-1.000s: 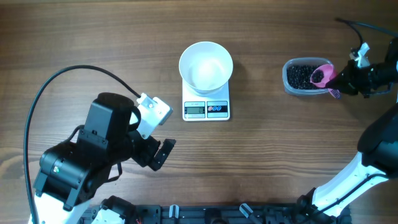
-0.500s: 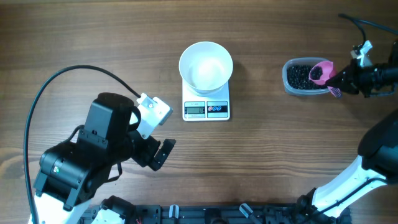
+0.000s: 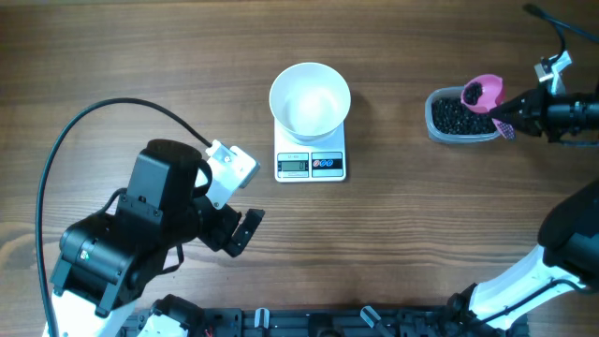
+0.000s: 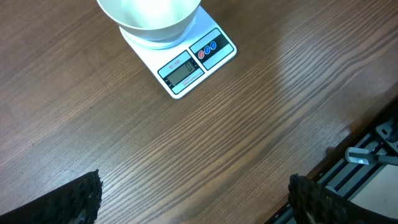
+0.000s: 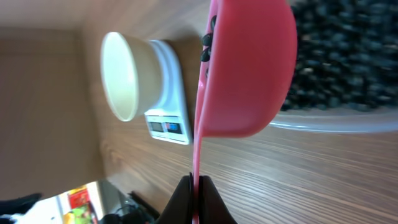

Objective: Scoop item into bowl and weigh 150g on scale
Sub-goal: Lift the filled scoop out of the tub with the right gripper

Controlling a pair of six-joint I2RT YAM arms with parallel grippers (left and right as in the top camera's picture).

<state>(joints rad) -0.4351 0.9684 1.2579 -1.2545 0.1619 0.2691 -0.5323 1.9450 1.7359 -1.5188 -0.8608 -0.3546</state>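
The empty white bowl [image 3: 310,98] stands on the white scale [image 3: 311,164] at mid-table; the left wrist view shows the bowl [image 4: 149,18] and the scale [image 4: 186,65] from the front. At the right, a clear tub holds the heap of black beads [image 3: 451,117]. My right gripper [image 3: 512,119] is shut on the handle of a pink scoop [image 3: 482,93], which hangs over the tub's far right corner with black beads in it. In the right wrist view the scoop [image 5: 249,68] is edge-on above my gripper [image 5: 198,193]. My left gripper [image 3: 241,225] rests open at the lower left, holding nothing.
A black cable [image 3: 103,117] loops over the table from the left arm. A black rail [image 3: 328,323] runs along the table's front edge. The right arm's white link [image 3: 529,271] crosses the lower right corner.
The right gripper has lifted the pink scoop out of the bead heap and carried it slightly toward the far side, loaded with beads. The left arm has not moved.
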